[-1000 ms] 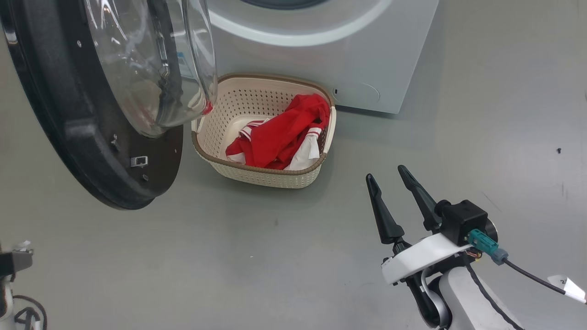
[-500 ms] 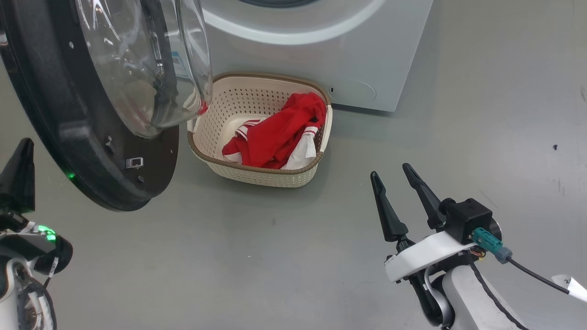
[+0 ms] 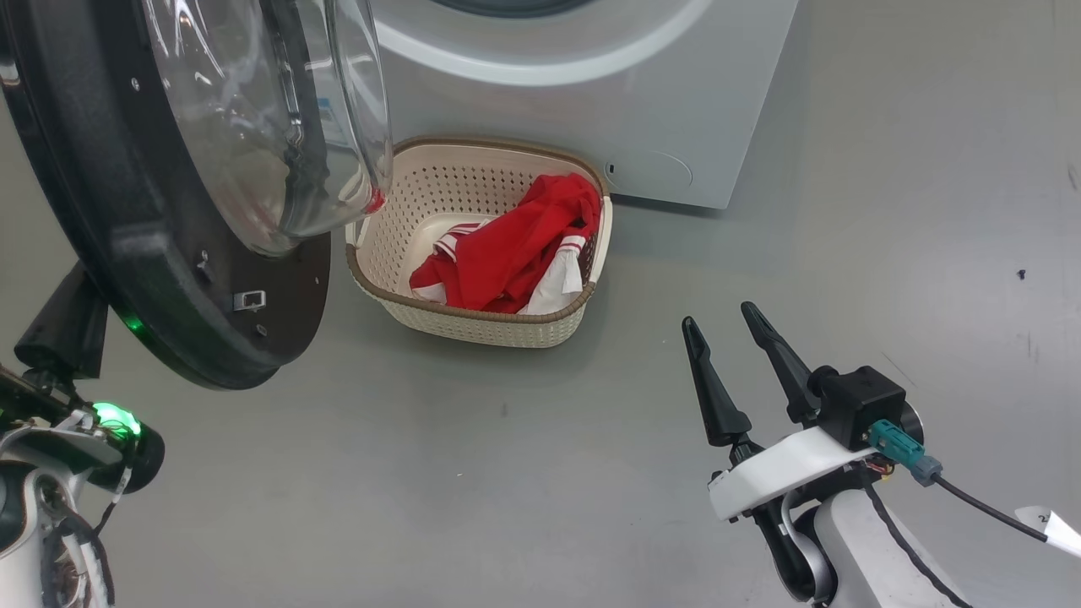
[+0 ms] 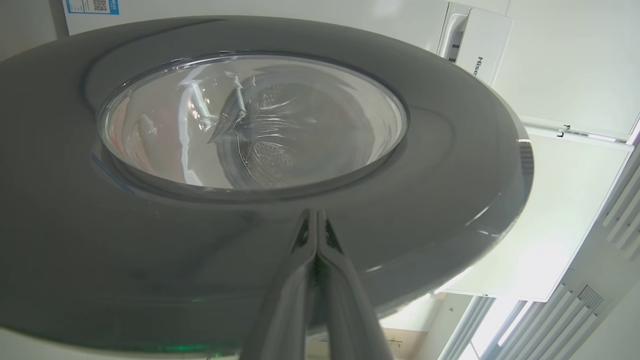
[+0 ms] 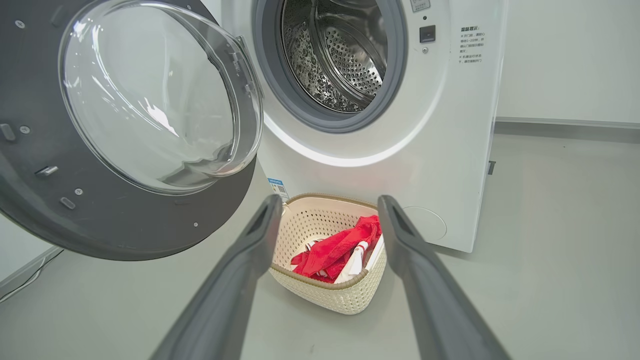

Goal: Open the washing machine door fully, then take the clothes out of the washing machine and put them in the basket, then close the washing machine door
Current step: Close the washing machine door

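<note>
Up from the lower left corner has come the left gripper (image 4: pixel 315 220), its fingers pressed together on nothing and their tips now at the outer face of the washing machine door (image 3: pixel 169 279), though whether they touch the glossy rim is hard to tell. Nothing else has shifted: the right gripper (image 3: pixel 718 319) hangs spread wide and empty over bare floor. I count one basket (image 3: pixel 473 325) just in front of the one washing machine (image 3: pixel 591 101), and the red clothes (image 3: pixel 507 253) lie in it as one heap, garments uncountable. The drum (image 5: pixel 345 60) looks empty, so closing the one door is the step in hand. Next comes a steady push, swinging it round until the latch catches.
</note>
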Robot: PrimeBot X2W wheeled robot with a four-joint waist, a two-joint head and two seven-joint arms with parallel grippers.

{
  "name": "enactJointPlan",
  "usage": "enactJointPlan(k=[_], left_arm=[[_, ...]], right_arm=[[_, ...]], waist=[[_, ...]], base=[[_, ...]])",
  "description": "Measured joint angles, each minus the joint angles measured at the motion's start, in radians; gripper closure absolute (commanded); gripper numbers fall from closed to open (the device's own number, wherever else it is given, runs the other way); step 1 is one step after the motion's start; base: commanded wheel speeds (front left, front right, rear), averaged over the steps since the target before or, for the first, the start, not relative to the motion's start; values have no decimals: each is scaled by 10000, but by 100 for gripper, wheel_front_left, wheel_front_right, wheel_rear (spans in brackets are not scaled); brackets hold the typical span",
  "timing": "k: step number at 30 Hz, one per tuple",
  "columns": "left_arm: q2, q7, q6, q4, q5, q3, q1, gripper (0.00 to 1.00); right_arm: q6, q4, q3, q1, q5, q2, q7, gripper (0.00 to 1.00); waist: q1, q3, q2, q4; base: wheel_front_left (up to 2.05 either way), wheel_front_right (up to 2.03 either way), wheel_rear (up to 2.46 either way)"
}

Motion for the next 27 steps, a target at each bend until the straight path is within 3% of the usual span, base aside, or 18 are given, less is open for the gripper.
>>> enactJointPlan(k=[12,27], left_arm=[[-27,397,88,-299,-240,-339,200,100],[-136,600,98,-594,-500,-1158,458,100]], right_arm=[[0,6,232,-15,-10,2,0,0],[0,-52,523,-245,253,0,0,0]], waist=[[0,51,0,-195],[0,299,0,-1095]], base=[[0,0,0],[0,0,0]])
